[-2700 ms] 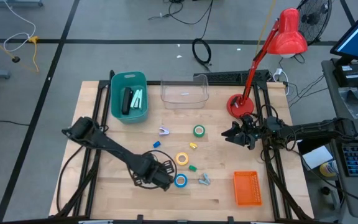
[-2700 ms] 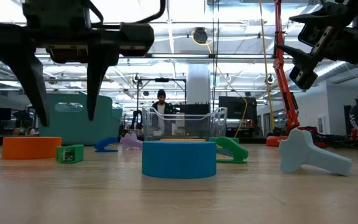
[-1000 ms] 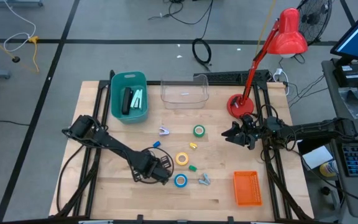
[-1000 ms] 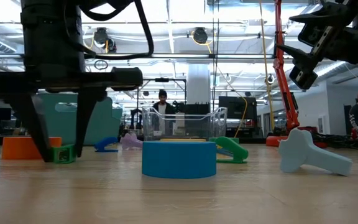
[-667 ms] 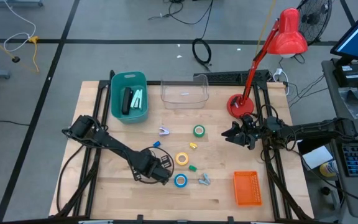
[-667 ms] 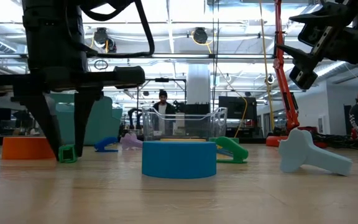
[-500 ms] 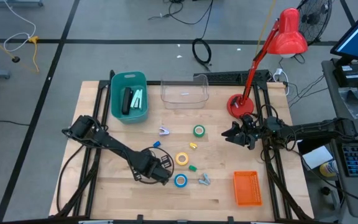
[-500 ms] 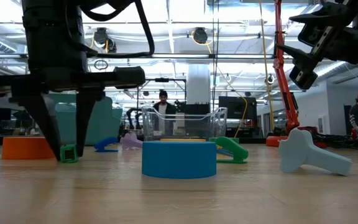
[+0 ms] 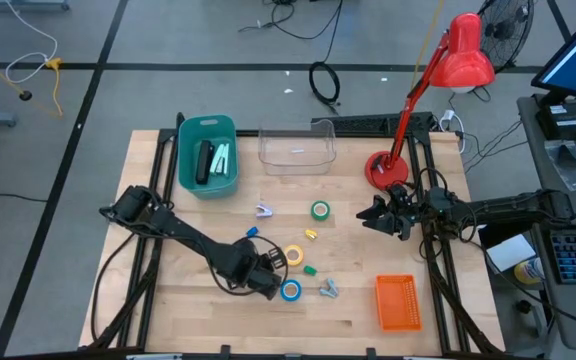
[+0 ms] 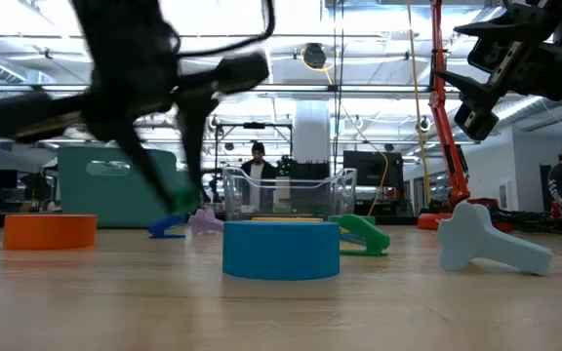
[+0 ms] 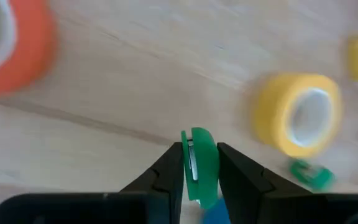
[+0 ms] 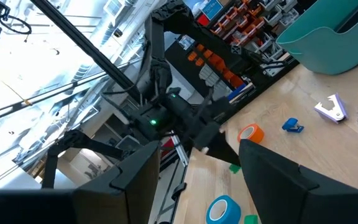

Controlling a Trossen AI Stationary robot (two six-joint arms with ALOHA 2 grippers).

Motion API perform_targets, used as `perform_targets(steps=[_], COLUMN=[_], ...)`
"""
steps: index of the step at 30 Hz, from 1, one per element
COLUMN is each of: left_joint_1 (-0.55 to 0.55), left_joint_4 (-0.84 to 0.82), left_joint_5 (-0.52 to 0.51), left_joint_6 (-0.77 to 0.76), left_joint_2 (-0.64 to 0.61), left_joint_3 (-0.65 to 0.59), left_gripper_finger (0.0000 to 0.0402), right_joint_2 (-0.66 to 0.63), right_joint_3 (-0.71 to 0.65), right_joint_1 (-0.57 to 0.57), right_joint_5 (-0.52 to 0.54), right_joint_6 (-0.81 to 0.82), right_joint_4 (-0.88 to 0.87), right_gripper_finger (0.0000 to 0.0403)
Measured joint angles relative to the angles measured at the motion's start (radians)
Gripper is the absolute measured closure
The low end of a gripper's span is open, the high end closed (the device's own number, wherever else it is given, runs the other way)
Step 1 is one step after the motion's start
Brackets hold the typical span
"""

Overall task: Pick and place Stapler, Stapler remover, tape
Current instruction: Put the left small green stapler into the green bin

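My left gripper (image 11: 199, 149) hangs over the near middle of the table (image 9: 168, 300), shut on a small green clip-like piece (image 11: 201, 163). Below it lie the orange tape (image 11: 11, 50) and the yellow tape (image 11: 297, 118), flat on the wood. The blue tape (image 9: 290, 290) lies just nearer and the green tape (image 9: 320, 210) farther off. A black stapler (image 9: 204, 162) lies in the teal bin (image 9: 208, 128). My right gripper (image 9: 376, 215) waits open, raised at the table's right side. My left gripper pinches the green piece's two flat sides (image 11: 192, 168) between its two fingers (image 11: 169, 165). The fingers slant steeply down from above. The piece stands edge-on in the gap, reaches past the fingertips and hangs clear of the table (image 10: 185, 200).
Small pieces lie about: a green one (image 9: 309, 269), a yellow one (image 9: 310, 235), a blue one (image 9: 251, 231), a pale one (image 9: 264, 211), a grey one (image 9: 329, 289). A clear bin (image 9: 296, 148) stands at the back, an orange basket (image 9: 398, 302) near right, a red lamp (image 9: 380, 168) far right.
My left gripper has shut on the green piece beside the orange tape. It has then risen, tipped and swung toward the table's right, lifting the piece clear of the wood. The tapes have stayed in place.
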Motion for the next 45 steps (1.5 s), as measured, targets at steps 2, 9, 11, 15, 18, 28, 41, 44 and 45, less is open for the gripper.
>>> perform_targets(steps=[2,9,11,15,18,28,41,44,45], left_joint_1=[0.004,0.021,0.026,0.048,0.082,0.33,0.837,0.938,0.971], left_joint_4=[-0.016,-0.162,-0.216,-0.34,-0.474,-0.777,-0.721,-0.633,-0.607], left_joint_5=[-0.026,-0.087,-0.138,-0.233,-0.291,-0.361,-0.344,-0.301,-0.283], left_joint_6=[0.019,0.084,0.101,0.131,0.158,0.361,1.009,1.172,1.218], left_joint_2=[-0.007,-0.09,-0.14,-0.242,-0.32,-0.514,-0.522,-0.506,-0.499], left_joint_3=[0.021,0.086,0.089,0.09,0.09,0.09,0.082,0.065,0.054], left_gripper_finger=[0.031,0.0309,0.0309,0.0309,0.0309,0.0309,0.0309,0.0309,0.0309], right_joint_2=[0.0,0.0,0.001,0.001,0.001,0.001,0.001,0.001,0.001], right_joint_3=[0.0,0.0,0.0,0.0,0.0,0.0,0.0,0.0,0.0], right_joint_1=[0.0,0.0,0.0,0.0,0.0,0.0,0.0,0.0,0.0], right_joint_5=[0.0,-0.001,-0.002,-0.002,-0.001,-0.001,0.003,0.003,0.003], right_joint_6=[0.0,0.0,0.0,0.0,0.0,0.0,0.0,0.0,0.0], right_joint_4=[0.0,0.001,0.008,0.004,0.003,0.003,0.0,0.0,0.0], right_gripper_finger=[0.019,0.019,0.019,0.019,0.019,0.019,0.019,0.019,0.019])
